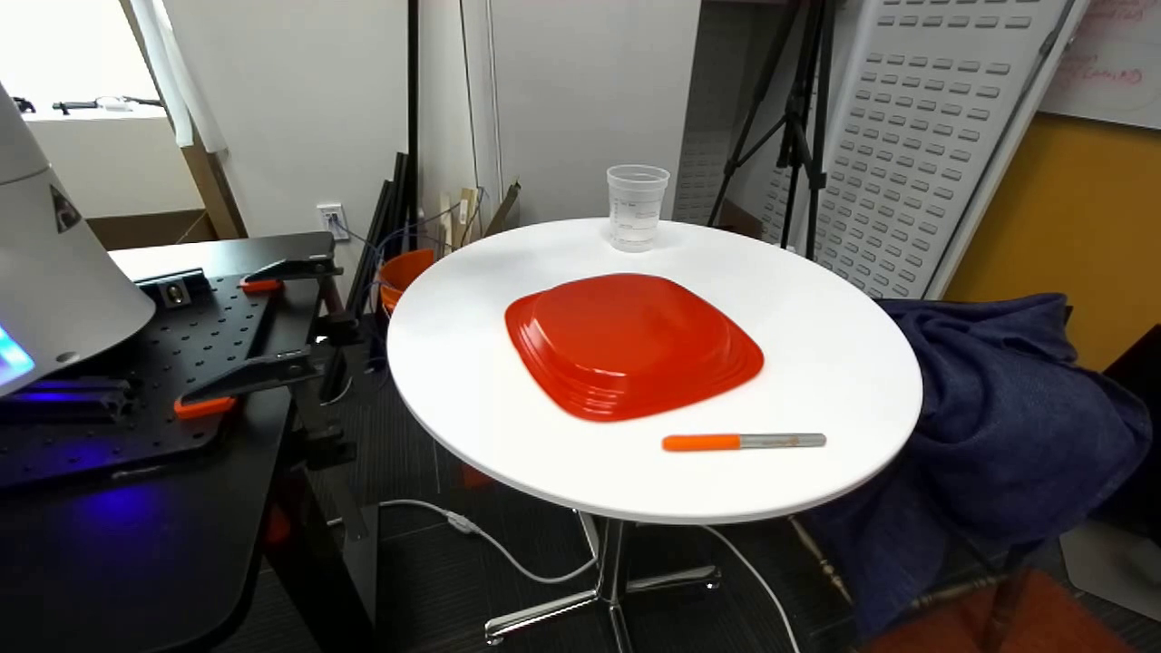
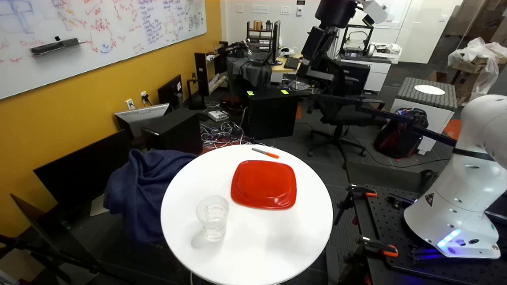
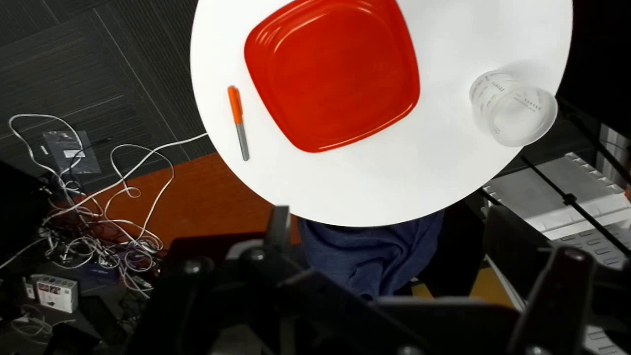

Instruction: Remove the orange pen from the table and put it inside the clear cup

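Note:
The orange pen (image 1: 744, 442) lies flat near the edge of the round white table (image 1: 834, 363), beside the red plate. Its orange half and grey half also show in an exterior view (image 2: 265, 152) and in the wrist view (image 3: 238, 123). The clear cup (image 1: 637, 209) stands upright on the far side of the plate; it also shows in an exterior view (image 2: 214, 217) and at the right of the wrist view (image 3: 517, 111). My gripper (image 3: 388, 213) is open and empty, its fingers wide apart. In an exterior view the gripper (image 2: 316, 74) hangs high, apart from pen and cup.
An upside-down red square plate (image 1: 635, 345) lies mid-table between pen and cup. A dark blue cloth (image 1: 998, 435) drapes over something beside the table. The black workbench (image 1: 299, 263) with clamps carries the arm base (image 2: 447, 221). A tripod (image 1: 798, 127) stands behind the table.

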Available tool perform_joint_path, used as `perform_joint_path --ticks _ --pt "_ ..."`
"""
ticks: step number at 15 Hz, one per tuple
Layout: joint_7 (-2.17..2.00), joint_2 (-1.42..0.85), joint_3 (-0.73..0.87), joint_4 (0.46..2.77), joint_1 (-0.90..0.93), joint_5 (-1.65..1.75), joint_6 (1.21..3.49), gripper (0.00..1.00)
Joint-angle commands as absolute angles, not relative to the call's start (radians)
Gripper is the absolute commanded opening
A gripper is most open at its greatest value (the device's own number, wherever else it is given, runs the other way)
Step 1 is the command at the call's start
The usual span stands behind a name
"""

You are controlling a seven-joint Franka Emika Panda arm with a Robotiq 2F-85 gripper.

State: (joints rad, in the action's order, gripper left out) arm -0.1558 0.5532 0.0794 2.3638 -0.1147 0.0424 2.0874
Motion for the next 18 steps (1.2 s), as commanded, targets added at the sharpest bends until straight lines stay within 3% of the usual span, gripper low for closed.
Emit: perform_joint_path --ticks 1,18 --pt "-0.057 0.527 0.136 2.382 -0.142 0.048 2.162 1.00" --pt "0.075 0.214 0.264 2.363 -0.181 -0.007 2.475 1.00"
